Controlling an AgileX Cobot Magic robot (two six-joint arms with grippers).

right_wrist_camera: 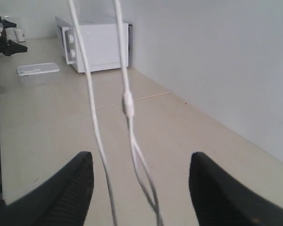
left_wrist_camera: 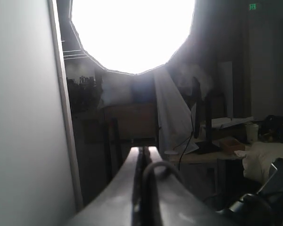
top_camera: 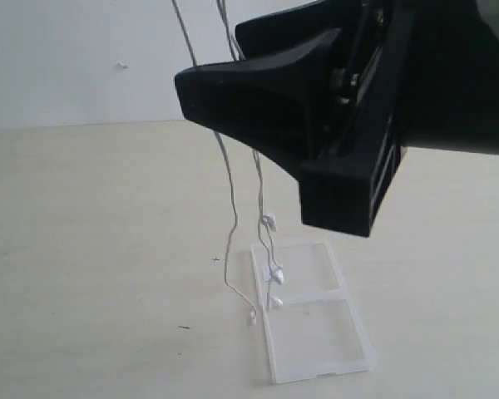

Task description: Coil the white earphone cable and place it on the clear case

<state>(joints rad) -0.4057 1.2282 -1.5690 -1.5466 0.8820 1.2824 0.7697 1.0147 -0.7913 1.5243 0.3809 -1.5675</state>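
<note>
The white earphone cable [top_camera: 231, 208] hangs in two strands from above the exterior view. Its earbuds [top_camera: 276, 273] dangle just over the left edge of the clear case [top_camera: 316, 332], and its plug end [top_camera: 253, 316] is at the table beside the case. The case lies open and flat. My right gripper [top_camera: 208, 56] is open, close to the camera, with both strands between its fingers. In the right wrist view the cable's inline piece [right_wrist_camera: 127, 103] hangs ahead of the right gripper [right_wrist_camera: 141, 157]. My left gripper [left_wrist_camera: 144, 149] points roughly level and is shut, with a loop of the cable [left_wrist_camera: 156, 170] coming out of its jaws.
The pale table [top_camera: 83, 249] runs back to a white wall. In the right wrist view a white microwave [right_wrist_camera: 96, 44] and a lidded plastic box [right_wrist_camera: 37, 70] stand at the far end, beside a black arm part [right_wrist_camera: 0, 42].
</note>
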